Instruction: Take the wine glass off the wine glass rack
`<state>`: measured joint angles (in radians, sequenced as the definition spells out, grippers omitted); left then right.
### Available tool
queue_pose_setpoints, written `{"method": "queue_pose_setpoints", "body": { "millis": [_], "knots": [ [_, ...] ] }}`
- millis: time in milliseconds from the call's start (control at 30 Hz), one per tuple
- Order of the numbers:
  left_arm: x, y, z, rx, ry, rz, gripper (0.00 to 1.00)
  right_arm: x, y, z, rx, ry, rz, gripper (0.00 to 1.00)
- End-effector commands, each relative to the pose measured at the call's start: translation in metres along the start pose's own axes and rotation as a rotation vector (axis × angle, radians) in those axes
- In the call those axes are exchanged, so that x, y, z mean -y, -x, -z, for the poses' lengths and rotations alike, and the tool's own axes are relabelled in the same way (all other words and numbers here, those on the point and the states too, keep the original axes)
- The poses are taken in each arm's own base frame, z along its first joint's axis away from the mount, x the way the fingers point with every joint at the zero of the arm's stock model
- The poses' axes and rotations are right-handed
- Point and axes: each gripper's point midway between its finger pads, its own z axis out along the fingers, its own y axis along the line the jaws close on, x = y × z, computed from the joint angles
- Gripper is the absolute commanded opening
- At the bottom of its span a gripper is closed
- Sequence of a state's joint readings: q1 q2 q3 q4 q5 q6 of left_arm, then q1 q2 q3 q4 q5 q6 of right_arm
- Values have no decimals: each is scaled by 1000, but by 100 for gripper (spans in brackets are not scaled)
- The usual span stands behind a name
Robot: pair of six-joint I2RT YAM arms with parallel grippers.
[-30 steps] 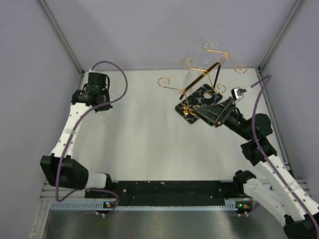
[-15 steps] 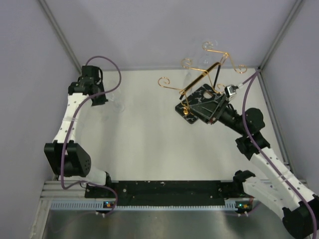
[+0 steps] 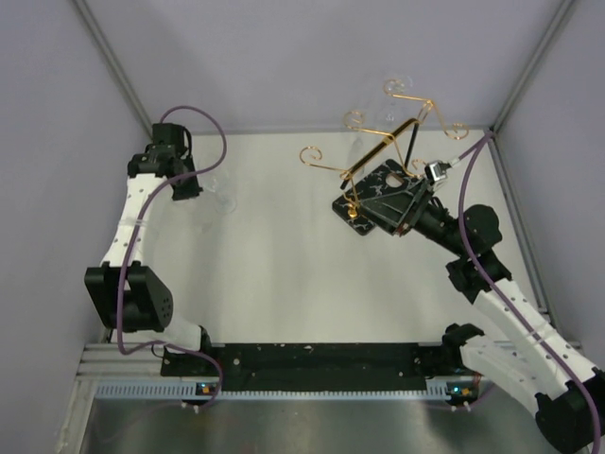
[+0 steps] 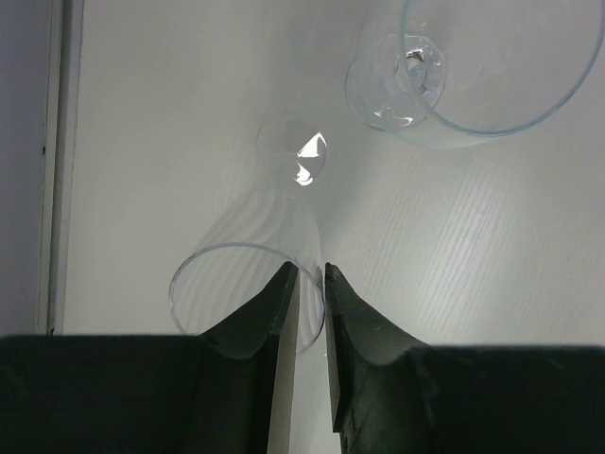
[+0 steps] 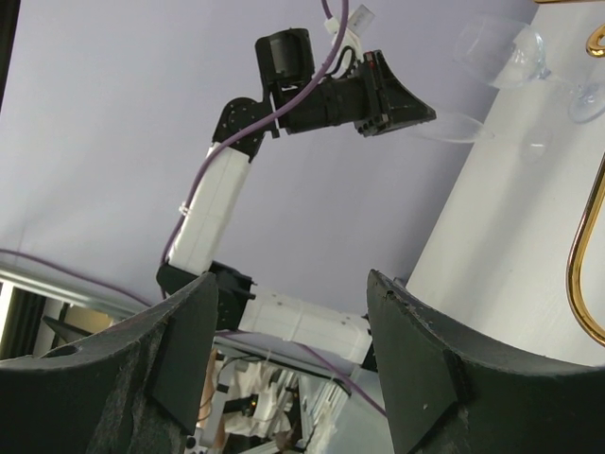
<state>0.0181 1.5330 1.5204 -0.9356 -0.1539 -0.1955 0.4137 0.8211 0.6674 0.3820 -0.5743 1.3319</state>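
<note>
The wine glass rack (image 3: 389,142) is a gold wire stand on a black marbled base (image 3: 376,185) at the back right. My left gripper (image 4: 310,270) (image 3: 194,188) is at the back left, slightly open at the rim of a clear wine glass (image 4: 284,203) that stands on the table, with one finger inside the bowl and one outside. A second clear wine glass (image 4: 397,80) (image 3: 224,200) stands just beyond it. My right gripper (image 3: 388,219) (image 5: 293,350) is open and empty, high over the near edge of the rack's base. At least one clear wine glass hangs on the rack.
Grey walls close in the white table (image 3: 284,255) at the back and both sides. A metal wall post (image 4: 55,161) runs just left of the glass at my left gripper. The right wrist view shows my left arm (image 5: 217,189) across the table and a gold wire (image 5: 579,274) at its right edge.
My left arm swung slightly toward the back left corner, with the gripper staying at the glasses. My right gripper moved in closer to the rack base, then held still.
</note>
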Motion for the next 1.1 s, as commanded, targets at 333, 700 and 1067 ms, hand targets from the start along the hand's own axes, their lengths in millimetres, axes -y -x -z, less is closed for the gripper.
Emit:
{"method": "queue_pose_setpoints", "body": {
  "millis": [333, 700, 1067],
  "knots": [
    [4, 24, 11, 71, -29, 20, 38, -22, 5, 2, 13, 68, 43, 64],
    [6, 48, 40, 157, -51, 39, 43, -23, 5, 3, 11, 67, 44, 64],
    [33, 54, 99, 260, -264, 55, 43, -35, 24, -9, 5, -68, 154, 64]
  ]
}}
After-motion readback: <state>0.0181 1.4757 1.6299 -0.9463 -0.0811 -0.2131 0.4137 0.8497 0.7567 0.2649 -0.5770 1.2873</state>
